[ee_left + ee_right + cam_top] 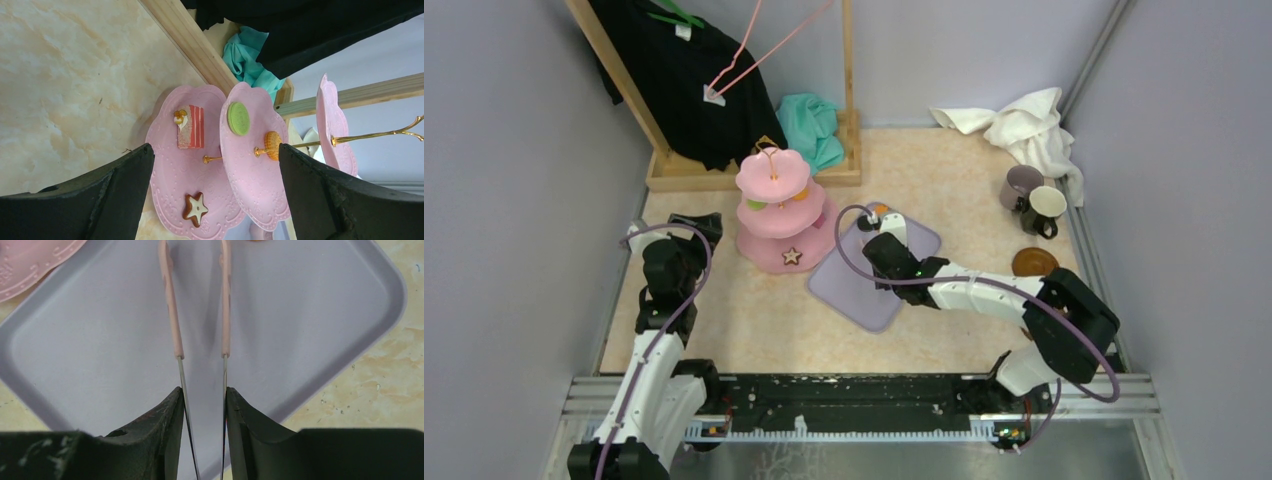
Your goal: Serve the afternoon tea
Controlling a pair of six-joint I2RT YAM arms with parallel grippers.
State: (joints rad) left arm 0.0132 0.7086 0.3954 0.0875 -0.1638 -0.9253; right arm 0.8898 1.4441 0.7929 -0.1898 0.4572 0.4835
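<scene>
The right tool is clenched on the thin pink tongs. Their blades are pinched between its fingers, and their arms stand apart with nothing visible between them. The tongs' long axis runs straight ahead over the lilac tray towards its far corner. There an orange sweet lies just beyond the tool, so I judge the reach to be forward along that axis. The pink stand sits on the surface just beside the tray's left edge. Further left of the tray, the left tool hangs released and empty, facing the stand. The right arm is plainly nearer the sweets.
</scene>
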